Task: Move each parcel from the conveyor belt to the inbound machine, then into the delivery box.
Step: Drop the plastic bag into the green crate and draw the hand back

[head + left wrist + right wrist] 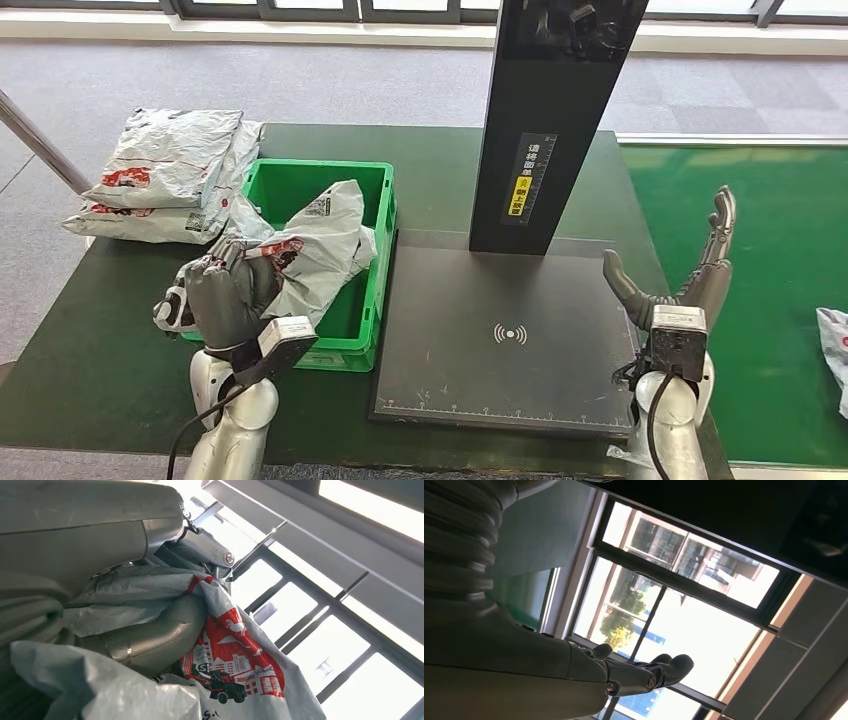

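Observation:
My left hand (225,293) grips a grey plastic parcel (318,240) with red print, held over the near left part of the green delivery box (375,255). Up close, the parcel (235,665) is bunched between the thumb and fingers (155,640). My right hand (690,270) stands open and upright at the right edge of the black inbound machine's plate (500,340), holding nothing; its fingers (654,672) are spread in front of windows. Another parcel (833,350) lies on the green conveyor belt (760,250) at the far right.
Two or three grey parcels (165,170) are stacked on the dark table (90,340) left of the box. The machine's black scanner post (550,110) rises behind the plate. Grey floor lies beyond the table.

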Available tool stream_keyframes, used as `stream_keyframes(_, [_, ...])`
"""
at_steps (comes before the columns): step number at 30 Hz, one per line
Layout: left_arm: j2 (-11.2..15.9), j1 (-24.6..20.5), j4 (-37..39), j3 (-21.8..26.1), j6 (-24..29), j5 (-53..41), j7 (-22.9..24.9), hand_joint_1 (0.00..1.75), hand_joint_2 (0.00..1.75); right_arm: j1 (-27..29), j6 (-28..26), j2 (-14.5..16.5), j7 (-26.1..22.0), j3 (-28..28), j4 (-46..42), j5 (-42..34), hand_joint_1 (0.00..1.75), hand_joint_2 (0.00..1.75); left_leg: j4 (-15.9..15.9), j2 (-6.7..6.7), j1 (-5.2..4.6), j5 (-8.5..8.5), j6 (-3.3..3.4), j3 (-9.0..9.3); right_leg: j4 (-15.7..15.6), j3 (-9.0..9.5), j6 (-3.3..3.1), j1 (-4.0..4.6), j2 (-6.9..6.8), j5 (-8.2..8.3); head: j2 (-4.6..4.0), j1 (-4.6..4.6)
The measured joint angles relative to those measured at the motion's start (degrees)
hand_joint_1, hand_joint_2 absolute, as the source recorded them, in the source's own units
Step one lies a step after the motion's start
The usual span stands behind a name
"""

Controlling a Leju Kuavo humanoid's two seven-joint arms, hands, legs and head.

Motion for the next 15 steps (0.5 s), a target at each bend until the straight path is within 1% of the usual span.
stream_keyframes(13, [-0.1,-0.5,3.8,0.6,0.0,-0.8,0.6,1.75,1.75,0.7,-0.3,0.0,0.0,0.1,-0.3,0.3,0.00,1.75,0.0,0.02,0.00,0.01,0.00,0.01,0.0,0.02,0.00,0.00,0.00,0.00,-0.01,0.00])
stream_keyframes(14, [-0.1,-0.5,4.0,0.7,0.0,-1.0,0.5,1.68,1.75,0.8,-0.4,0.0,0.0,0.1,-0.3,0.3,0.00,1.75,0.0,0.02,0.00,0.01,0.00,0.01,0.0,0.02,0.00,0.00,0.00,0.00,0.00,0.00])
stream_keyframes(15, [-0.1,-0.5,4.3,0.9,0.0,-1.4,0.5,1.43,1.75,0.9,-0.5,0.0,0.0,0.2,-0.4,0.2,0.00,1.75,0.0,0.02,0.00,0.01,0.00,0.01,0.0,0.01,0.00,0.00,0.00,0.00,0.00,0.00])
